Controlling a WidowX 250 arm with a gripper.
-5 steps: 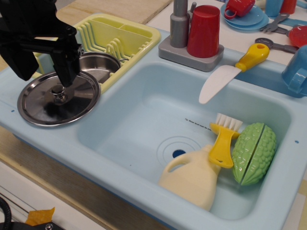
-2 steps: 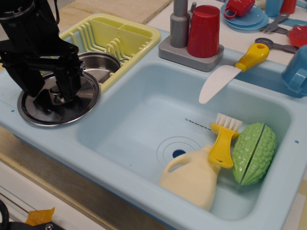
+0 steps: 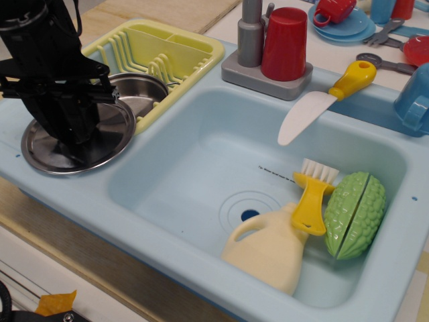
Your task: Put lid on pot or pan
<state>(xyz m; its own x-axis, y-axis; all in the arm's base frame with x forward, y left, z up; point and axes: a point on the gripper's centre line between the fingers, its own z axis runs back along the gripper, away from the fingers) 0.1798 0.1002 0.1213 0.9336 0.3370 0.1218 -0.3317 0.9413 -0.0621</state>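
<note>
— Where is your lid [image 3: 110, 137]?
— On the sink ledge [image 3: 40, 181], directly under your gripper [image 3: 75, 127], which hides the knob.
— Closed on it?
— Cannot tell. Behind, the pot [image 3: 139, 88] sits in the yellow rack [image 3: 175, 48].

No legible text, only blurred print on sink [image 3: 201, 144] floor

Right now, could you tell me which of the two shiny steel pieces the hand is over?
The flat lid on the sink's left ledge; the pot sits uncovered behind it.
</note>
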